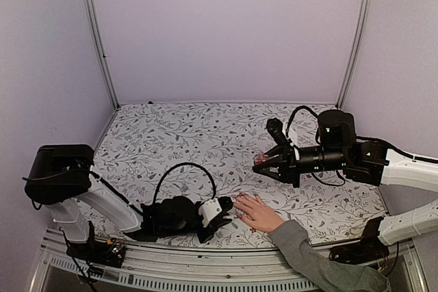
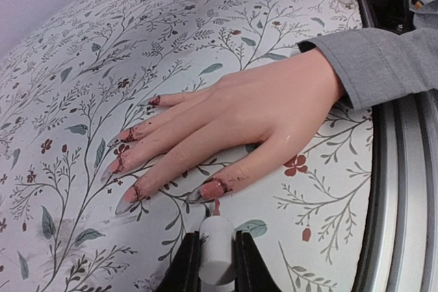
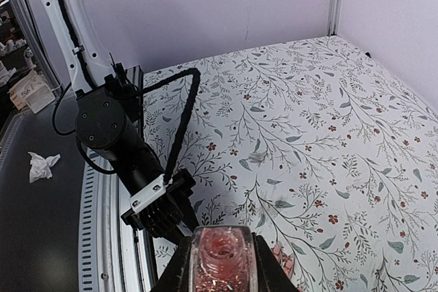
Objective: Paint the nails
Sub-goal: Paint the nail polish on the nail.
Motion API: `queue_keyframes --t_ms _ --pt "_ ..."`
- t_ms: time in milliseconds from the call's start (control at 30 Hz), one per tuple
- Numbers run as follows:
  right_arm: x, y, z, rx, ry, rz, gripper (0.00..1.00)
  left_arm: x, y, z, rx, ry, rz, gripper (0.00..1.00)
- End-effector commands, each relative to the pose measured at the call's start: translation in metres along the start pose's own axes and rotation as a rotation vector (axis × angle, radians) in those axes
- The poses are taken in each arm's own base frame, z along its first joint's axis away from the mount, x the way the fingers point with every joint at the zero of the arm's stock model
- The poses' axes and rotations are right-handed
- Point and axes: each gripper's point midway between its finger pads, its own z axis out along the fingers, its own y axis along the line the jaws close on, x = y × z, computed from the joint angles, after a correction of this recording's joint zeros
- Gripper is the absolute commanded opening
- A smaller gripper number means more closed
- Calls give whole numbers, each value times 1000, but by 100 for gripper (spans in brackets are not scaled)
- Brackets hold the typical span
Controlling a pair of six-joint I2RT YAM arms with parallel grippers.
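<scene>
Left gripper [image 2: 217, 268], clamping the brush [image 2: 217, 247], is dabbing the thumbnail [image 2: 212, 188], other nails [image 2: 118, 164] already showing pink; right gripper [image 3: 220, 268] is holding the open bottle [image 3: 222, 251].

The table [image 2: 82, 66] wore a matt, smooth floral-print cover. The sleeve [image 2: 383, 59] was soft grey cloth. The nails [image 2: 212, 188] looked glossy pink, smeared dark at the edges. The bottle [image 3: 222, 258] was clear glass holding glittery pink polish, the cap [image 2: 217, 251] smooth white plastic, the rail [image 2: 404, 189] dull grey metal.
</scene>
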Motion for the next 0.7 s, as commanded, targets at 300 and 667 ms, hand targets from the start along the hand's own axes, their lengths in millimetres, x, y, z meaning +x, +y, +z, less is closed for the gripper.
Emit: queue_keyframes --t_ms 300,667 --pt "-10 -1 -3 3 -32 -13 0 -9 -4 7 3 -31 -8 0" --pt "-9 -1 -3 4 -29 -12 0 -6 -2 9 4 -22 -19 0"
